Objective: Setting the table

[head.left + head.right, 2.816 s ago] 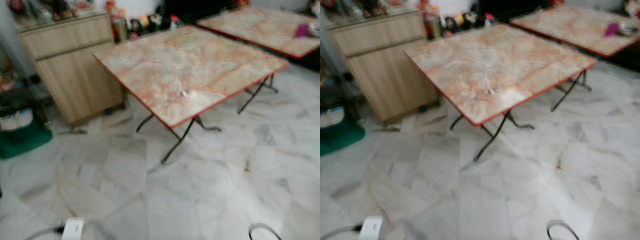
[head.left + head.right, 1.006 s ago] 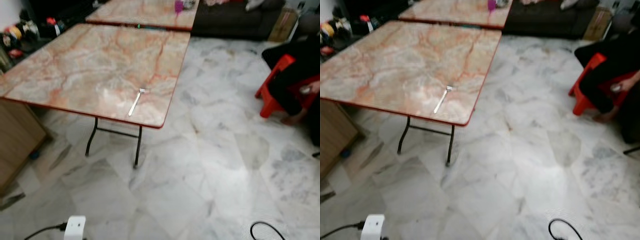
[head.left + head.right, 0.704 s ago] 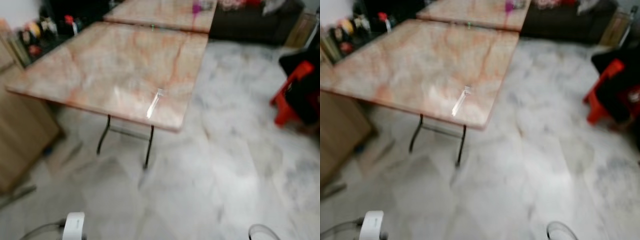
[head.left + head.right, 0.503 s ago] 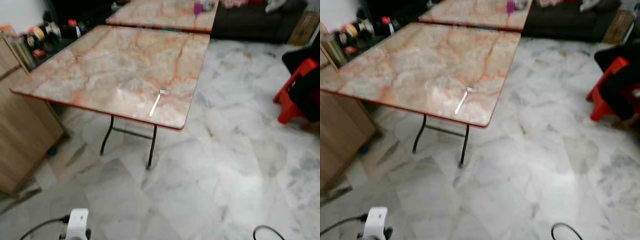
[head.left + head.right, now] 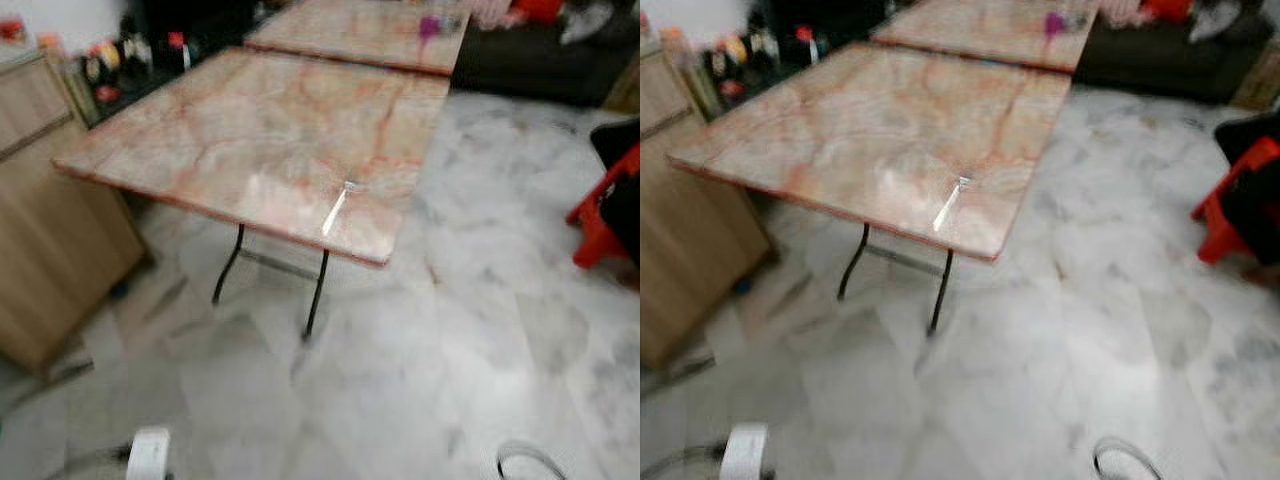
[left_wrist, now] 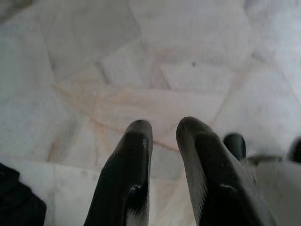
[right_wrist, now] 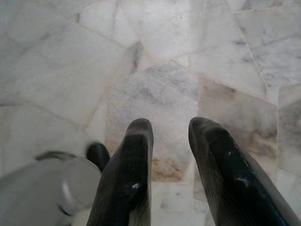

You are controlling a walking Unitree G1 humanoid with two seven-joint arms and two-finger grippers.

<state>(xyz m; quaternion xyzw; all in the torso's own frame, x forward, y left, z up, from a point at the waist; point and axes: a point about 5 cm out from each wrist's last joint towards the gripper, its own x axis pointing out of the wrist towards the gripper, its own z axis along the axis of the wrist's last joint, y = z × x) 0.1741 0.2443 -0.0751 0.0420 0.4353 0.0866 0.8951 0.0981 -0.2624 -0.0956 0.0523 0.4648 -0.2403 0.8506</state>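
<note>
Left eye view: a blurred marble table (image 5: 200,130) fills the upper left, a fork (image 5: 336,207) near its front corner. Both grippers, left gripper (image 6: 162,132) and right gripper (image 7: 170,131), hang empty, fingers slightly parted. The robot should likely approach squarely before reaching.

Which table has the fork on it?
The nearer table, with the fork by its front edge. The far table has a purple cup instead.

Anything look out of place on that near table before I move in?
One thing: a lone fork lies at an angle near the front edge of the near table, with no plate or other setting beside it. No spill or damage is visible.
</note>
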